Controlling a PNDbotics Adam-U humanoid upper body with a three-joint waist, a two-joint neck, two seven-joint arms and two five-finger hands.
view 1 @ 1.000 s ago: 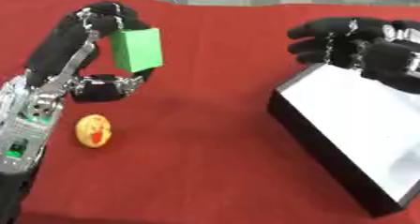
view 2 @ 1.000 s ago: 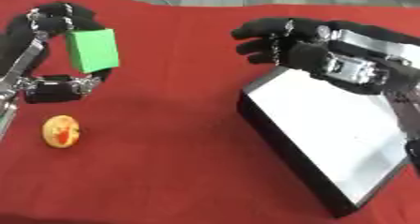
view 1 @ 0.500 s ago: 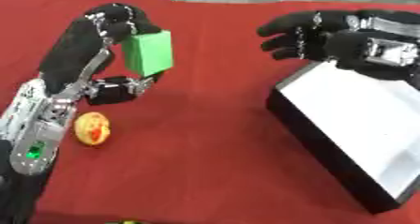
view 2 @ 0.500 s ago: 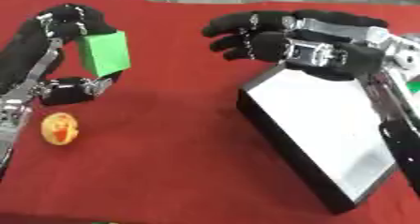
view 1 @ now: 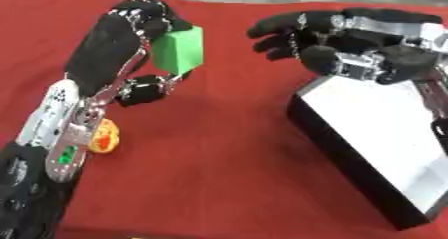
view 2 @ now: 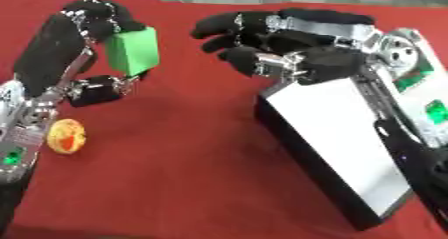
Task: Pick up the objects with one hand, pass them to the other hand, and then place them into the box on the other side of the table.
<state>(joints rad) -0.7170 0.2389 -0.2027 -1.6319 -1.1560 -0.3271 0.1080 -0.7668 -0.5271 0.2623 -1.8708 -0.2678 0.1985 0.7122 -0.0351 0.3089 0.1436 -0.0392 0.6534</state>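
A green block (view 1: 179, 50) hangs above the red table, pinched between the fingers and thumb of my left hand (view 1: 131, 38). My right hand (view 1: 324, 38) is open, fingers spread and pointing left toward the block, a short gap away from it. This hand hovers over the far corner of the box (view 1: 376, 138), a black-walled box with a white inside, lying at the right of the table. A small yellow and orange object (view 2: 66, 136) lies on the cloth at the left, partly behind my left forearm in the left eye view.
The red tablecloth (view 1: 219, 173) covers the whole surface. The box takes up the right side. A grey floor shows past the table's far edge.
My left hand has carried the green block to the right. My right hand has moved left, away from above the box, toward the block.
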